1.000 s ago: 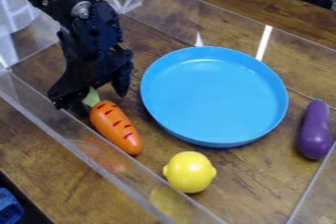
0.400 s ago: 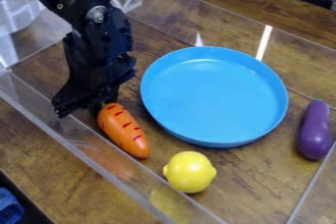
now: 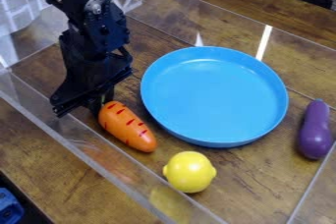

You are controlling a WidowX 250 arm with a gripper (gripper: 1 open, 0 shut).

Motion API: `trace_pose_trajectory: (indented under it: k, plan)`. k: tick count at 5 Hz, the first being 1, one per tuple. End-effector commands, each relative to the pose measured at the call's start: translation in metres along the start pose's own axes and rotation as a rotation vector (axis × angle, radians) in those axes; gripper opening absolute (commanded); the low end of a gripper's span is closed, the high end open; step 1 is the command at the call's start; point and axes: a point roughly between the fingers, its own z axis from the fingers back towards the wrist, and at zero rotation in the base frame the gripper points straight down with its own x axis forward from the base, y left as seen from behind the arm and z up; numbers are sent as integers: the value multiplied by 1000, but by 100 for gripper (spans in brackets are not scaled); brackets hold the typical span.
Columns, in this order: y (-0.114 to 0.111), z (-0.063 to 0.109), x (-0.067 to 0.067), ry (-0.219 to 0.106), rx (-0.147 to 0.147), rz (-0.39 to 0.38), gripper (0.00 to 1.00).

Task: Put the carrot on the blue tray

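The orange carrot (image 3: 129, 128) lies on the wooden table just left of the blue tray (image 3: 214, 96), its tip pointing toward the lower right. My black gripper (image 3: 94, 100) points down at the carrot's upper left end. It is shut there, and the leafy top is hidden between the fingers. The rest of the carrot rests on the table, close to the tray's rim but outside it. The round tray holds nothing.
A yellow lemon (image 3: 190, 172) sits in front of the tray. A purple eggplant (image 3: 313, 130) lies at the right edge. Clear plastic walls (image 3: 79, 159) fence the work area at the front and left.
The jaws have shut over the carrot's green top, which showed a second ago. The carrot has shifted slightly right and swung a little. The hand moved a little to the right.
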Motion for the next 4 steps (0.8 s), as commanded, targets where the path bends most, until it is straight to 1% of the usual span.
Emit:
trace_pose_trajectory:
  k: [1, 2, 3, 4]
  plan:
    - [-17, 12, -6, -7, -35, 22, 0]
    - [-28, 23, -10, 18, -49, 40, 0]
    - [-37, 37, 7, 61, -63, 20, 0]
    - [-41, 44, 26, 88, -77, 4, 0]
